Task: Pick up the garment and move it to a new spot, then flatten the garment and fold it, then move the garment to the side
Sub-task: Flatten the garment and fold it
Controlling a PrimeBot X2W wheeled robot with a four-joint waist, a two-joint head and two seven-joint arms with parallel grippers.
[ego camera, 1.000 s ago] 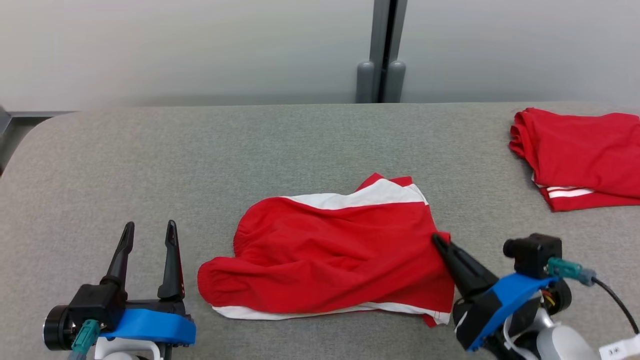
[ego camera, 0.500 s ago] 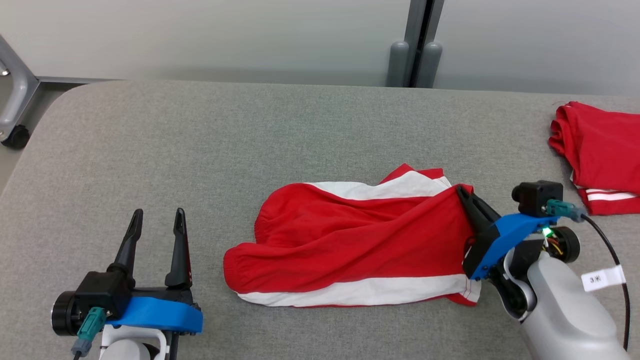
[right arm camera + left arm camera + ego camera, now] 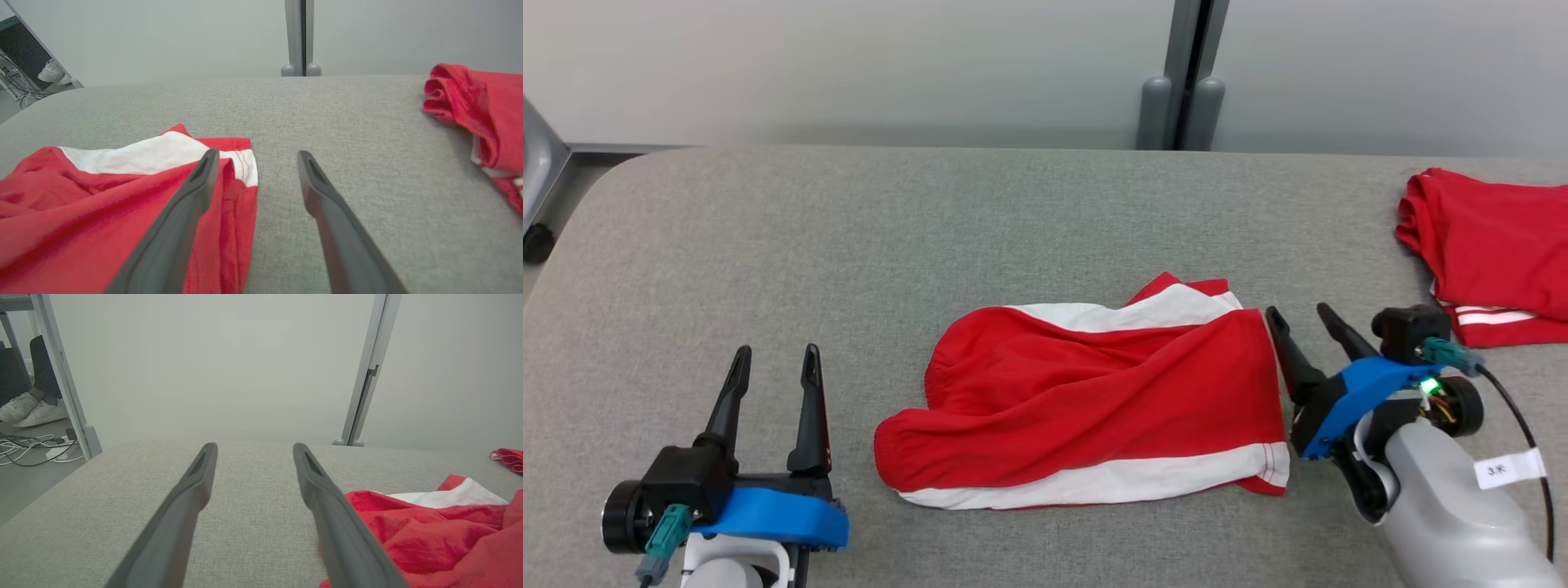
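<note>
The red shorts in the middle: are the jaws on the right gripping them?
No, the right jaws stand apart over bare grey table, with the red shorts lying off to one side of the gap.

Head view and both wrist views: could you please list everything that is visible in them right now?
garment: one, red with white bands, rumpled, middle of the table
second garment: one, red with white stripes, folded, far right of the table
table: one, grey fabric top, across the head view
wall: pale grey, behind the table
post: one, grey, upright behind the table's far edge
shoes: one pair, white, on the floor past the table's left end
cables: several, white and dark, on the floor near the shoes
left gripper: one, dark fingers, open, left of the garment, apart from it
right gripper: one, dark fingers, open, at the garment's right edge
</note>
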